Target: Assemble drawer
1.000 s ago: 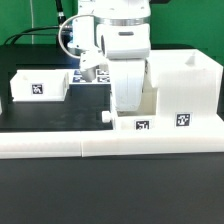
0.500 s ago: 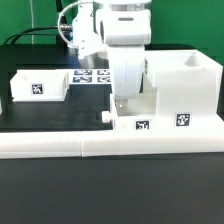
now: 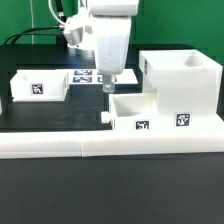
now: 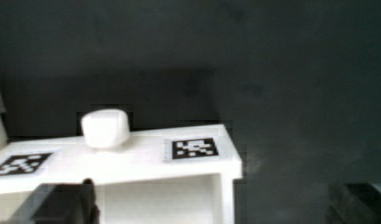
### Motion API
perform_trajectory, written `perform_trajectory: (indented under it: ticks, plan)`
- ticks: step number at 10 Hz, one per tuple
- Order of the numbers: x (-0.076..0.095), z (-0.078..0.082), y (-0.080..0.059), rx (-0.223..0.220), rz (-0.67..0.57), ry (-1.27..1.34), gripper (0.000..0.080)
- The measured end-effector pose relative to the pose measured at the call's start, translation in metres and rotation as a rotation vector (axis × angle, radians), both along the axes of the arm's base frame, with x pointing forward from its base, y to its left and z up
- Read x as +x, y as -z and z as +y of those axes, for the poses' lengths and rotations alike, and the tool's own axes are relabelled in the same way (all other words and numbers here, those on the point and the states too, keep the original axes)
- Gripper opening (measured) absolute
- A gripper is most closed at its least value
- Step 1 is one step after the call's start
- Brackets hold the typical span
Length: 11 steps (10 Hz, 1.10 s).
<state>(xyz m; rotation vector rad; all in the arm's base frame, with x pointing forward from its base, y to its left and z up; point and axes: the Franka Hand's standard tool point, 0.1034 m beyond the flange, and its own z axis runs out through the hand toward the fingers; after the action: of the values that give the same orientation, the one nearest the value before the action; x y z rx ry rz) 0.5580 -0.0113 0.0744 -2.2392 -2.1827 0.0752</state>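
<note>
Nothing I can actually read here: no words, brand names or numbers. The only signs are black-and-white square tags [image 3: 183,121], patterns only. There's one on the tray [image 3: 50,84] at the exterior view's left, one on the near tray [image 3: 128,123], one on the housing [image 3: 195,90] and several on the far marker board [image 3: 88,75]. My wrist view shows two more beside a knob [image 4: 105,127].

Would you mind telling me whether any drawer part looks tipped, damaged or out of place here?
Nothing stands out: the housing, the tray beside it and the other tray all sit upright and undamaged.
</note>
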Motion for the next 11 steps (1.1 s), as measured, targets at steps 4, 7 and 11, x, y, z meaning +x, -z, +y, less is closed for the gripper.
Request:
perform_trajectory:
  ticks: [4,7,11]
  plan:
    - [-0.001,-0.016,0.002,0.014,-0.003,-0.034,0.0649]
    - [-0.009,-0.043,0.034,0.17,0.011,-0.106,0.0649]
    - [-0.008,-0.05,0.053,0.279,0.04,-0.095,0.0649]
